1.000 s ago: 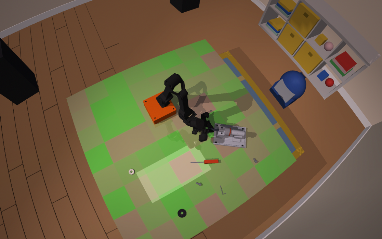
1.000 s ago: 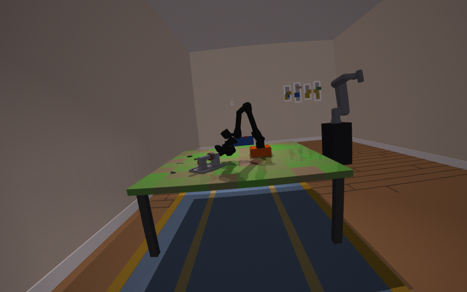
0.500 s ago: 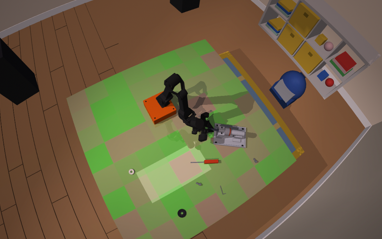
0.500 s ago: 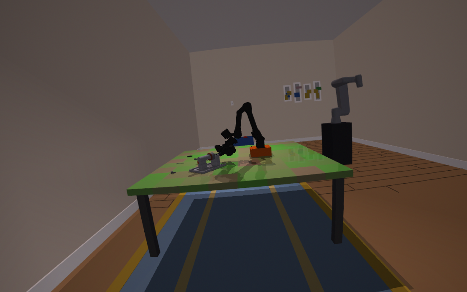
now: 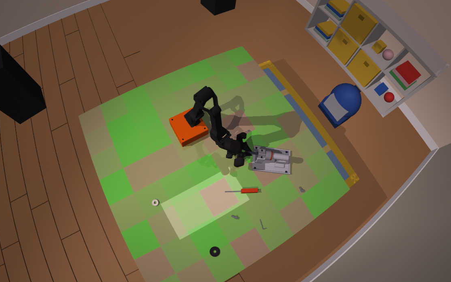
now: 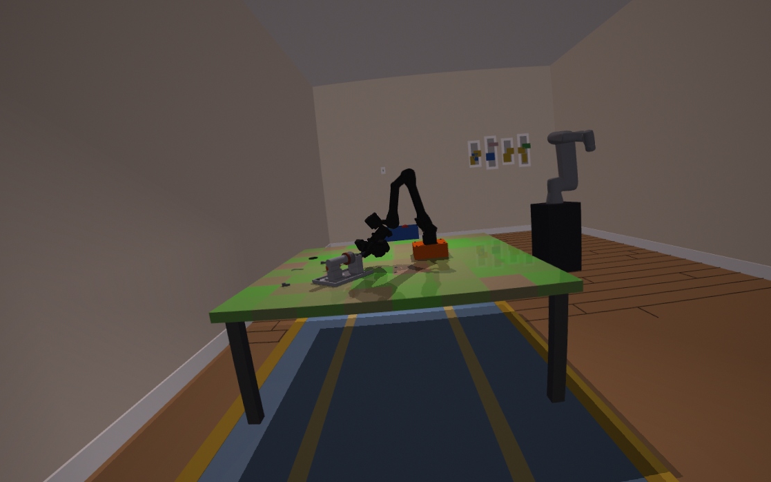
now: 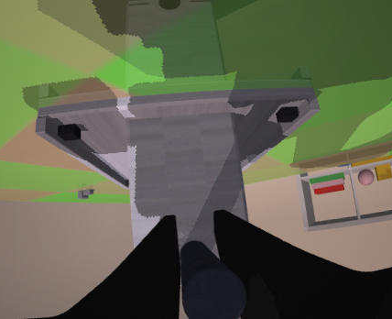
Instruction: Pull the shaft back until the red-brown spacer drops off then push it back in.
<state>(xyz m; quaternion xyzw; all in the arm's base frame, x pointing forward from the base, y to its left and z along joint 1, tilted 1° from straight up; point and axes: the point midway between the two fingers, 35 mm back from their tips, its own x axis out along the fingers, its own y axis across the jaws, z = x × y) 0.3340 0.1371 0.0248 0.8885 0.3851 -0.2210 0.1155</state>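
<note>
The big housing block point(image 5: 282, 156) point(image 6: 335, 263) is a grey cylinder on a grey base plate point(image 5: 263, 168). The red-brown spacer point(image 5: 271, 155) point(image 6: 347, 258) is upright against its arm-side end, between it and a smaller grey support point(image 5: 261, 153) point(image 6: 357, 264). It is not on the table. Other spacers cannot be told apart from the grey parts. My gripper point(image 5: 250, 152) point(image 7: 195, 224) is at the support's outer side, shut on the dark shaft point(image 7: 214, 291), whose round end shows between the fingers in the wrist view. The support hides the shaft's far part there.
A red-handled screwdriver point(image 5: 249, 190), small bolts point(image 5: 301, 189) point(image 5: 235, 217), a hex key point(image 5: 262, 224), a white ring point(image 5: 155, 202) and a black ring point(image 5: 215, 251) lie on the green-patched table. The arm's orange base point(image 5: 181, 129) point(image 6: 430, 251) stands behind the gripper.
</note>
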